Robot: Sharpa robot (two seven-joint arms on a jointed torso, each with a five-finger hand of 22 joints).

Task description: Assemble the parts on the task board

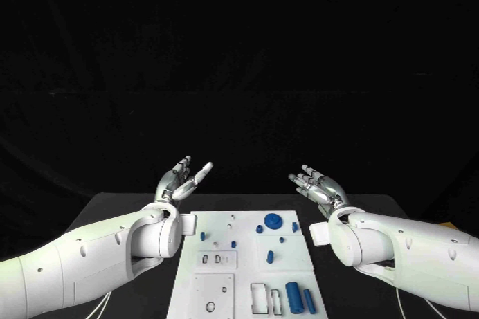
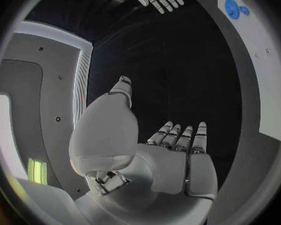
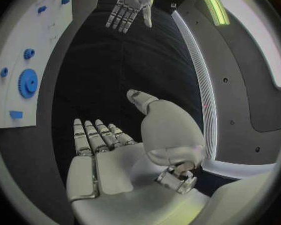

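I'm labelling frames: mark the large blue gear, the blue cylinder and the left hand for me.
Large blue gear (image 1: 273,219), head view, on its flat face.
Blue cylinder (image 1: 295,294), head view, mid-length on its side.
Left hand (image 1: 183,180), head view, on the palm.

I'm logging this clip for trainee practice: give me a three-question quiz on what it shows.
1. True or false: the left hand holds a blue part.
2. The large blue gear lies at which end of the task board? A) far end B) near end
3. Fill in: the right hand hovers with fingers apart, holding ____.

Key: 1 false; 2 A; 3 nothing.
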